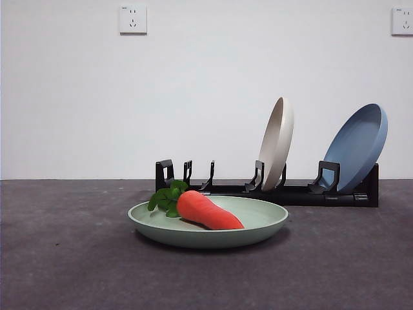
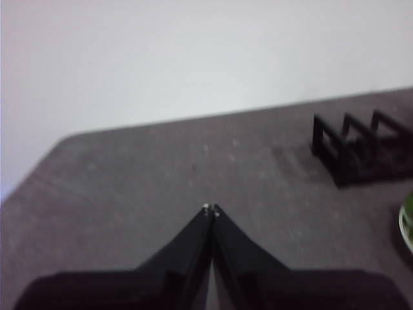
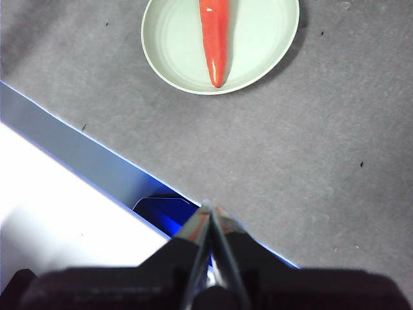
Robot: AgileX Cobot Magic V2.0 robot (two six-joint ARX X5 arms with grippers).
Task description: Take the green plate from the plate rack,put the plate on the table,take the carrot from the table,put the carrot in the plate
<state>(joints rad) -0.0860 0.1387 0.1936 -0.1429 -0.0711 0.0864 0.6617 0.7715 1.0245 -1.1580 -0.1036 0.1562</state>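
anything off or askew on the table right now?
Nothing stands out. The carrot lies inside the green plate, which sits flat on the table. The cream plate and blue plate lean in the plate rack.

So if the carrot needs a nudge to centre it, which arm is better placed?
Probably the right. The right gripper, jaws shut, looks straight at the green plate with the carrot lying in it. The left gripper, also shut, faces bare table beside the rack, with only the plate's edge in sight.
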